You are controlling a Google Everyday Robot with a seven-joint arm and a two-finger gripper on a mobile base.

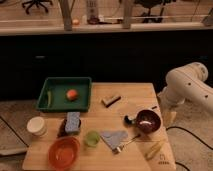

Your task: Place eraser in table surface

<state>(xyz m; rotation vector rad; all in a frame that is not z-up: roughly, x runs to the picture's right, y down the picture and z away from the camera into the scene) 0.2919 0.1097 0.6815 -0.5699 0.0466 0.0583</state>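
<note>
The eraser point(111, 100), a small pale tan block with a dark strip along one side, lies flat on the light wooden table surface point(125, 92), right of the green tray and near the table's far middle. My white arm point(187, 85) comes in from the right and bends down at the table's right edge. The gripper point(166, 109) hangs at that edge, well right of the eraser and apart from it, just beyond a dark red bowl. Nothing shows in its grasp.
A dark green tray point(55, 102) at the far left holds an orange ball point(72, 94). Also on the table are a blue sponge on a dark block point(72, 122), a white jar point(36, 126), an orange bowl point(63, 152), a green cup point(91, 138), a grey cloth point(114, 136), a dark red bowl point(148, 121) and a yellow item point(154, 149).
</note>
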